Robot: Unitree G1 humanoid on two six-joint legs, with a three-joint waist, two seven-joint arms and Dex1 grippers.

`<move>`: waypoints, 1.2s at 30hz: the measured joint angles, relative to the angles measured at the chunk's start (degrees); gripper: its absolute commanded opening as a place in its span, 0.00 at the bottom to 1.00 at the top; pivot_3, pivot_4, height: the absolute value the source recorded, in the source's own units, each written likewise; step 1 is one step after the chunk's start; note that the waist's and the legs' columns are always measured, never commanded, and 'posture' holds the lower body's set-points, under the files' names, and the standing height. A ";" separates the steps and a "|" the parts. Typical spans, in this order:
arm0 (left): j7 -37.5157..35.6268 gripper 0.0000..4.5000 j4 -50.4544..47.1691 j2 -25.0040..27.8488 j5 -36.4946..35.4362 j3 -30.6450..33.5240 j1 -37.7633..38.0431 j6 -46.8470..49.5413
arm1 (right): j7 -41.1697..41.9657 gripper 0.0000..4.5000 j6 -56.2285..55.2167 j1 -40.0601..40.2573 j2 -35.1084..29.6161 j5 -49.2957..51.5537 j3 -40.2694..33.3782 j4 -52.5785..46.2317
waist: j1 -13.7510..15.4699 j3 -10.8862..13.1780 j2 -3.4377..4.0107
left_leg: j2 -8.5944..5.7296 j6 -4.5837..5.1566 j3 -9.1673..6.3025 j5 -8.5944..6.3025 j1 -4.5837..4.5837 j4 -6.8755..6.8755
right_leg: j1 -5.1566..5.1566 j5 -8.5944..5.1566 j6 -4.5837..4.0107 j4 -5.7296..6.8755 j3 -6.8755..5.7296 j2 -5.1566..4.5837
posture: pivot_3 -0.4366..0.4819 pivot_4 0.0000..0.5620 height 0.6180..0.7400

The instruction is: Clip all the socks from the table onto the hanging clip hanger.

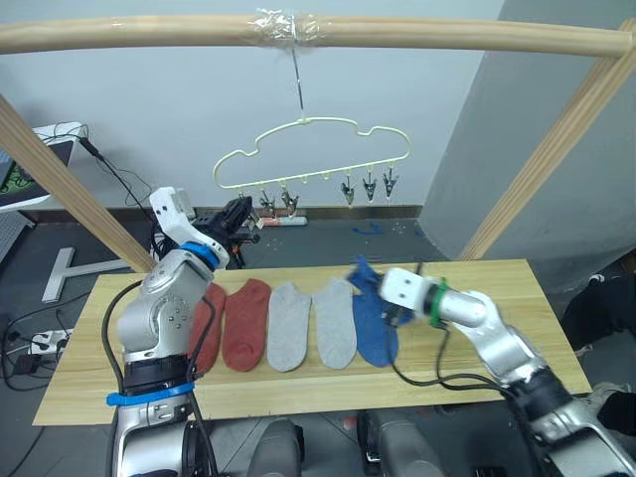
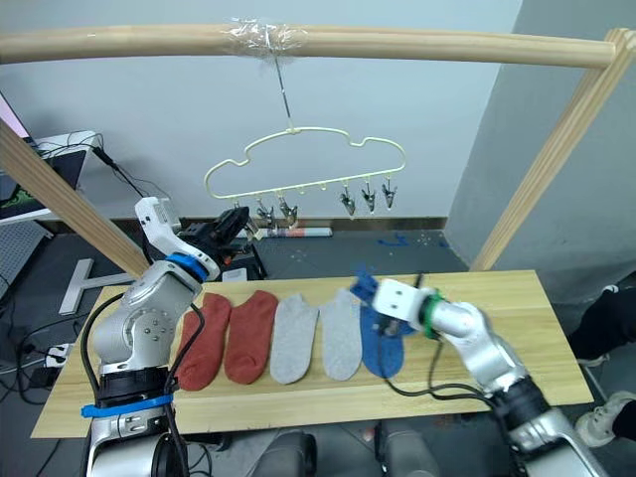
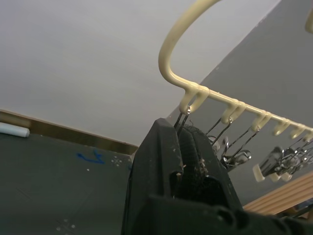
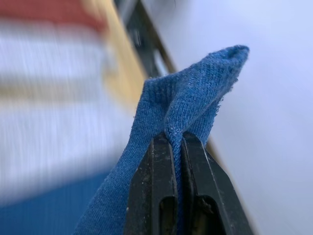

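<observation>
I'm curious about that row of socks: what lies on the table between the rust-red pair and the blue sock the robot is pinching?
Two light grey socks lie side by side on the table between the rust-red socks and the blue sock, seen in both eye views.

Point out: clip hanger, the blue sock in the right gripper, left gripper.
clip hanger [image 1: 308, 123], left eye view, top of the wire frame.
blue sock [image 4: 190, 105], right wrist view, pinched cuff fold.
left gripper [image 1: 238, 212], left eye view, fingertips by the leftmost clips.

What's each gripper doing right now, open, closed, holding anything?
Left gripper: shut on a clip of the clip hanger.
Right gripper: shut on a blue sock.
</observation>
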 measured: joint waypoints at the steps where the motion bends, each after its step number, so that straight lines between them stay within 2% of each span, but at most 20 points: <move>1: -0.04 0.00 -0.29 0.08 -0.90 0.04 -0.05 0.85 | 0.01 0.01 -0.16 -1.07 1.18 -0.65 0.89 0.10 | 0.24 0.00 0.00 | 0.00 -0.01 -0.02 0.00 -0.02 0.00 | 0.00 0.00 0.00 -0.02 -0.01 -0.01 | 0.53 0.36 1.00; 11: 1.45 0.00 -2.41 0.40 -3.78 -0.11 -0.60 4.78 | -1.03 0.01 -4.79 -11.37 8.91 -5.39 5.13 14.27 | 0.49 0.01 -0.03 | -0.07 0.00 -0.22 0.00 -0.12 0.00 | -0.05 0.01 -0.02 -0.07 -0.04 -0.18 | 0.55 0.36 1.00; 21: 3.21 0.00 -4.43 -0.56 -4.79 -0.19 -0.47 5.81 | -3.39 0.01 -10.08 -19.13 14.03 -8.61 6.22 23.64 | 0.77 0.01 -0.03 | -0.11 -0.01 -0.60 0.00 -0.36 0.02 | -0.11 0.16 -0.27 -0.11 -0.29 -0.25 | 0.56 0.36 1.00; 36: 3.68 0.00 -4.85 -1.06 -6.35 -0.33 -0.47 7.59 | -8.01 0.01 -11.50 -22.62 15.60 -13.99 7.27 28.30 | 0.78 0.01 -0.03 | -0.10 -0.01 -0.74 0.00 -0.42 0.01 | -0.12 0.17 -0.29 -0.10 -0.43 -0.24 | 0.57 0.37 1.00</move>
